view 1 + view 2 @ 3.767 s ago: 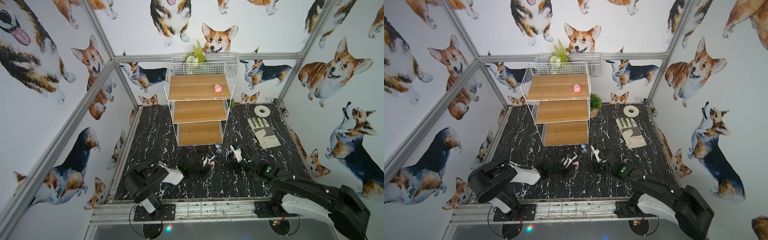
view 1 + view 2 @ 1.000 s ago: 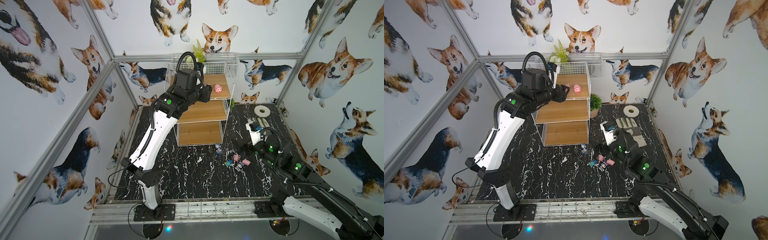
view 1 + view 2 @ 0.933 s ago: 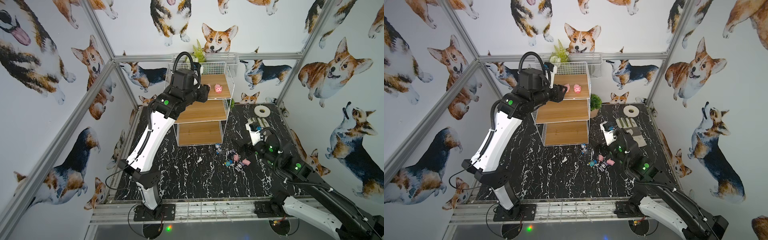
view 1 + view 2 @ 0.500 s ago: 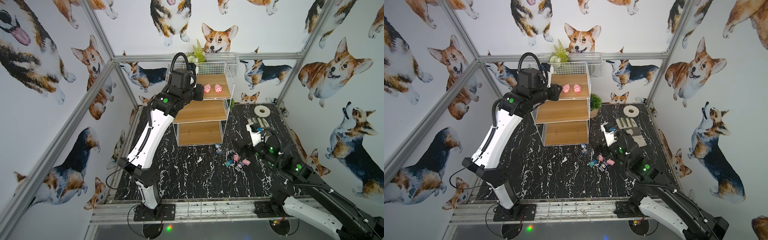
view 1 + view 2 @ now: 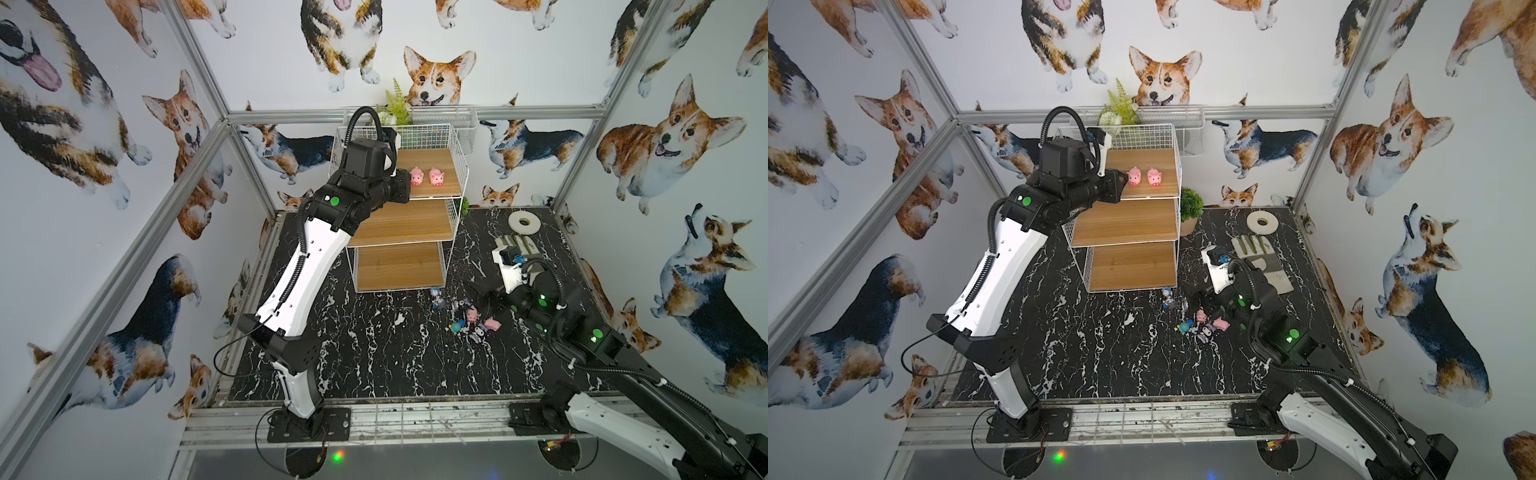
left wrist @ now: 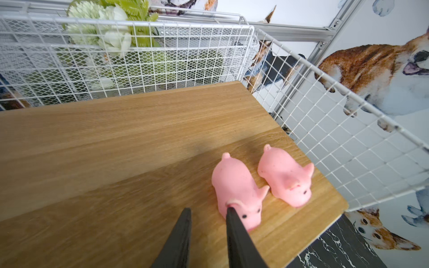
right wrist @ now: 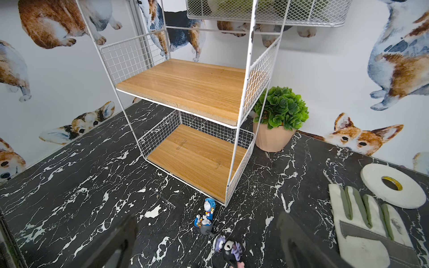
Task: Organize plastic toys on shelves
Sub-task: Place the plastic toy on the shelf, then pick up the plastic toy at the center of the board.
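Fingertips [image 6: 186, 214] of the left gripper [image 6: 208, 210] stand slightly parted and hold nothing, one tip against a pink pig [image 6: 236, 188] beside a second pig [image 6: 284, 177] on the top shelf [image 6: 116, 139], while the right gripper [image 5: 490, 297] hangs spread wide near the other toys [image 5: 471, 320] on the marble table [image 5: 374, 353].

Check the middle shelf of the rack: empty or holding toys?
Empty. The middle shelf is bare wood in the right wrist view; no toy stands on it.
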{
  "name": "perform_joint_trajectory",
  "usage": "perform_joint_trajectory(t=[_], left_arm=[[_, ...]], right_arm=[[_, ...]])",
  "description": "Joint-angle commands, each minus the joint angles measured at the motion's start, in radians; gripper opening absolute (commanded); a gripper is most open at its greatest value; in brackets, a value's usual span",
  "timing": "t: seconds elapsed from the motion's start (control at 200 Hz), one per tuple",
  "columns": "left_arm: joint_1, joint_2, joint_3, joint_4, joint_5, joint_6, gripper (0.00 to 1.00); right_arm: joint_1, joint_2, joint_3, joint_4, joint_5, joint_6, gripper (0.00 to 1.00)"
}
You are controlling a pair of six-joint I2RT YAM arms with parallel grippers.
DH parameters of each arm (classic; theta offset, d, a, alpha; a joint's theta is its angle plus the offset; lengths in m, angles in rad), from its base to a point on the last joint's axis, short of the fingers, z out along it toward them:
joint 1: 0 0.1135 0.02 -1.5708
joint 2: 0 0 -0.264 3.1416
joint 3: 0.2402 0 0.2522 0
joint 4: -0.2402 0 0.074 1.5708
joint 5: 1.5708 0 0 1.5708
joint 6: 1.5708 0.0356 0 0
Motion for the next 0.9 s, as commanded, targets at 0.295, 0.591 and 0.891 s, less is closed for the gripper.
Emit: perform_joint_trajectory(t=[0.295,0.591,0.891], left_arm=[[-0.004,-0.059,-0.051,0.022,-0.021,0.021,0.39],[-0.275,-0.381,-0.498,0.196,-0.149,0.262,0.64],[-0.360,-0.628,-1.146,0.421,-0.040,0.167,0.81]], right_arm=[[0.002,0.016,-0.004,0.001,0.024,0.013,1.00],[0.000,0.127,0.000,-0.242,0.137,0.212,1.00],[-0.072,0.261,-0.101,-0.308,0.046,0.354,0.86]])
